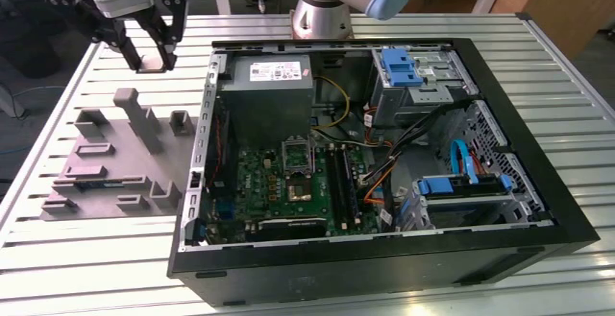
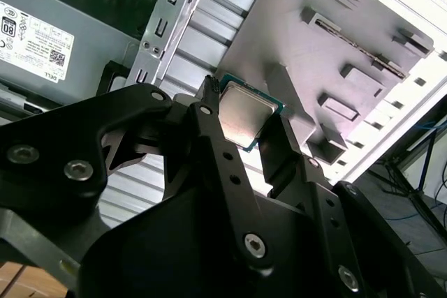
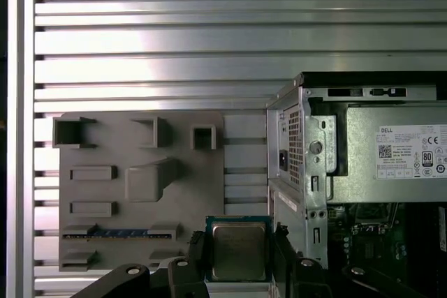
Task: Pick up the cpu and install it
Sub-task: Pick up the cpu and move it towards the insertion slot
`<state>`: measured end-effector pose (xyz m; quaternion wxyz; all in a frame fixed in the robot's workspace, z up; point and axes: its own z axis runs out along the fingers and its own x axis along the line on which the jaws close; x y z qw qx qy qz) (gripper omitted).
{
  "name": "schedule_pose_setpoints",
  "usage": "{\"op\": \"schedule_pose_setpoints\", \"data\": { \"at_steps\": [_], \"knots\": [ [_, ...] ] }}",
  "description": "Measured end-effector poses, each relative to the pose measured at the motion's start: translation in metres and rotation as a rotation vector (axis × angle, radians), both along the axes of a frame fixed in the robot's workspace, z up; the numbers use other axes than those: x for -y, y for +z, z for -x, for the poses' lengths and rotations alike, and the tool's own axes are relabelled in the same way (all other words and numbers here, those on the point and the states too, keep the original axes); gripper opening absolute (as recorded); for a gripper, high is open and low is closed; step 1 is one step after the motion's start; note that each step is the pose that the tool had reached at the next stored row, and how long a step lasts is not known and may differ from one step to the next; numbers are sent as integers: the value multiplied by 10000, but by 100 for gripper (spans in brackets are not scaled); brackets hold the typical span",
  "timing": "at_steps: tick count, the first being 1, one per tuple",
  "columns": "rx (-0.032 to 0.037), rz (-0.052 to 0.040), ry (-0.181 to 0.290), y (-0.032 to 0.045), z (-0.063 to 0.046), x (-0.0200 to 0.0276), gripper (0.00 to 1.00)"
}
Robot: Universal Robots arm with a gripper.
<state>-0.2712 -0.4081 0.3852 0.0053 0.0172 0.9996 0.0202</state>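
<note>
The gripper (image 1: 155,64) hangs in the air near the far edge of the bench (image 1: 96,258), close to the grey tray (image 1: 115,158). Its jaws pinch the cpu (image 3: 239,249) on two sides. The open computer case (image 1: 538,208) sits beside the tray.

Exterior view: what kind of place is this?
Probably a robotics lab's PC-assembly cell: an opened PC case lies on a slatted metal table beside a grey parts fixture, and the arm's gripper holds the cpu.

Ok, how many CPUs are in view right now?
1. The cpu is pinched in the gripper, held in the air near the grey parts tray, outside the PC case. Another could be hidden inside the case.
</note>
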Motion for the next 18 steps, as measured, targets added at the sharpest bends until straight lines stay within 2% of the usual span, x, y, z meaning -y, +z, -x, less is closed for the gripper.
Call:
{"op": "schedule_pose_setpoints", "data": {
  "at_steps": [6,13,18],
  "knots": [
    [0,0,0,0,-59,0,47],
    [0,-2,0,0,-64,1,47],
    [0,-2,0,-1,-64,80,47]
  ]
}}
